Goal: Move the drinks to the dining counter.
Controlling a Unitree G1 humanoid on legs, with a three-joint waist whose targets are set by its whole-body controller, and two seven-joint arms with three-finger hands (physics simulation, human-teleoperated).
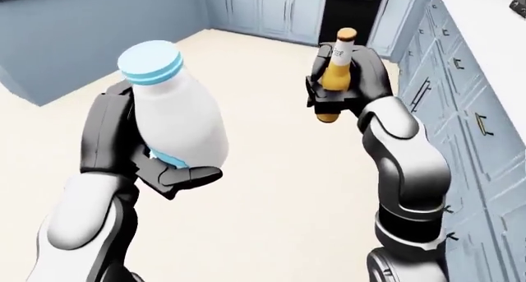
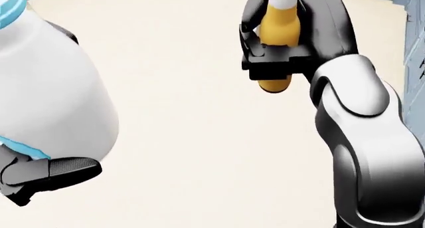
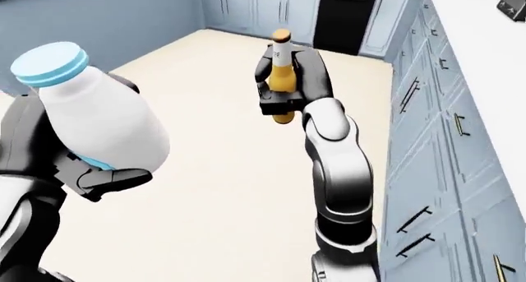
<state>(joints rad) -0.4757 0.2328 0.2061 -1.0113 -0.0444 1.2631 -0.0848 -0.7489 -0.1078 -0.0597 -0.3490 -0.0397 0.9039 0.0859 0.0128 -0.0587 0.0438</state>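
Currently left hand [image 1: 156, 165] grips white plastic milk bottle with blue cap [image 1: 172, 109], right hand [image 1: 341, 88] grips amber glass beer bottle [image 1: 335, 72]; both upright, dining tabletop not identifiable.

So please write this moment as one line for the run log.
left hand: holds milk bottle | right hand: holds beer bottle | both upright, over floor | dining counter: not identifiable
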